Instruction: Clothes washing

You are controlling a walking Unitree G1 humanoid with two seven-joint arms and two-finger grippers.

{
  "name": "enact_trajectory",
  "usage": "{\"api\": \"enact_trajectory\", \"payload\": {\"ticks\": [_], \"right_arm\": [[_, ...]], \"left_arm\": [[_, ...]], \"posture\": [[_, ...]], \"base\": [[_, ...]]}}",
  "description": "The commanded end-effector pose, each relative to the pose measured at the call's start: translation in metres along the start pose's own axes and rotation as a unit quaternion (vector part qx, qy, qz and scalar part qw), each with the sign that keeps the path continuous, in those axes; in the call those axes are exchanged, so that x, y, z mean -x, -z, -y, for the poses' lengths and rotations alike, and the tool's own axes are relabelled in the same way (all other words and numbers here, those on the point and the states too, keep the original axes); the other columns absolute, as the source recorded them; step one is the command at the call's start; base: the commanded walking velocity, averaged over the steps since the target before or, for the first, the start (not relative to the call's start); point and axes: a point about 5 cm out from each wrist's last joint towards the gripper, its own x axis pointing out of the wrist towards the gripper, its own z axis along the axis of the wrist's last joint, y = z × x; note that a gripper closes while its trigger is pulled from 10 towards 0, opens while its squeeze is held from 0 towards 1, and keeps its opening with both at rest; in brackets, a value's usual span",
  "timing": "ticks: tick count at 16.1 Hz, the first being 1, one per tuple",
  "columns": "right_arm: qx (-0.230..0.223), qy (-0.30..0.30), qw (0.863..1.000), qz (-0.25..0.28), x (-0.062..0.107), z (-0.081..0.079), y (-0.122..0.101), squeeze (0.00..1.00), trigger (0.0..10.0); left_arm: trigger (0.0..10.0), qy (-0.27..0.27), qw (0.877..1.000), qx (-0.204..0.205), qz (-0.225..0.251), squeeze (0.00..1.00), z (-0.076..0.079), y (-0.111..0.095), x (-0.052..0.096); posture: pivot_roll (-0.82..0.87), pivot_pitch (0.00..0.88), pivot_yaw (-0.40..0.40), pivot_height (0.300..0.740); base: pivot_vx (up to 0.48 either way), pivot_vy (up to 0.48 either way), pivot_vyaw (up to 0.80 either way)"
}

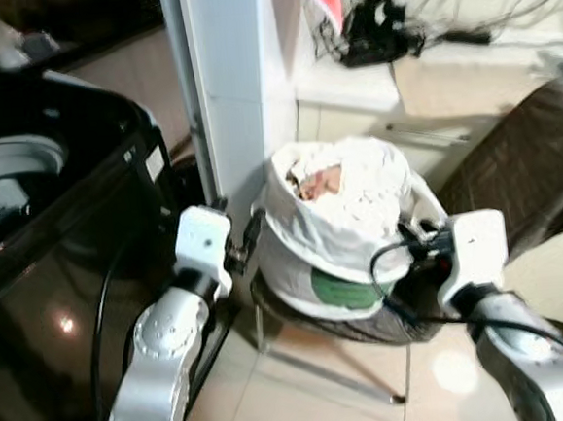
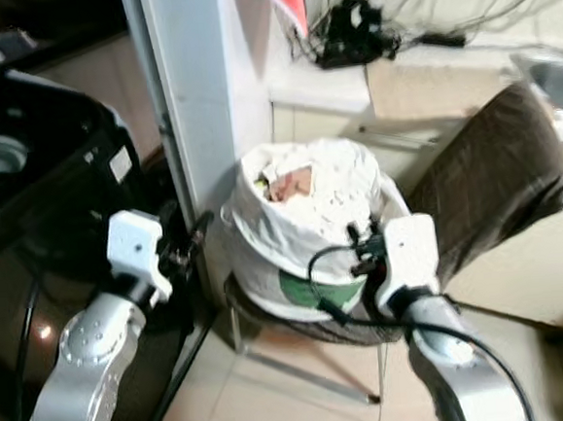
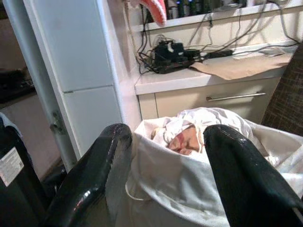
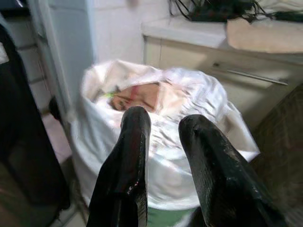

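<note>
With my left gripper (image 3: 165, 189) and right gripper (image 4: 163, 156) both parted, I'd pinch the laundry bag (image 1: 346, 225) by its rim; it looks soft, floppy and bulky.

Tangled cables (image 1: 374, 28) on counter (image 1: 350, 83)

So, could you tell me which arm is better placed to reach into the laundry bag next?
Probably the right. The left gripper is open at the bag rim, facing the clothes inside. The right gripper is open too, but sits above the rim at the bag's opening, pointing over the clothes.
</note>
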Motion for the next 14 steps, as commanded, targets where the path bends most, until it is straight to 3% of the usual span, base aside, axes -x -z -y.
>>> {"api": "enact_trajectory", "payload": {"ticks": [1,3,5,13,14], "right_arm": [[-0.001,0.003,1.000,0.001,-0.002,0.001,-0.001,0.00,10.0],[0.006,-0.003,1.000,-0.001,-0.002,0.001,-0.002,0.00,10.0],[0.019,-0.019,1.000,-0.001,-0.002,-0.001,-0.003,0.00,10.0],[0.031,-0.032,0.999,0.006,-0.007,-0.004,-0.006,0.00,10.0],[0.018,-0.023,1.000,0.010,-0.007,-0.003,-0.007,0.00,10.0]], "left_arm": [[10.0,-0.013,1.000,0.006,-0.005,0.00,-0.004,0.000,-0.001],[10.0,-0.011,1.000,-0.003,-0.002,0.00,-0.005,-0.001,-0.002],[10.0,-0.013,1.000,0.024,0.005,0.00,-0.007,-0.002,-0.003],[10.0,-0.040,0.998,0.045,-0.004,0.00,-0.016,0.000,-0.002],[10.0,-0.039,0.998,0.046,-0.005,0.00,-0.016,0.001,-0.001]], "posture": [[-0.05,0.000,-0.024,0.740],[-0.05,0.000,-0.023,0.740],[-0.05,0.000,-0.021,0.740],[-0.04,0.000,-0.029,0.740],[-0.05,0.000,-0.030,0.740]], "base": [[0.000,0.000,0.00],[0.000,0.000,0.00],[0.201,0.000,0.00],[0.451,0.000,0.80],[0.454,0.000,0.00]]}}
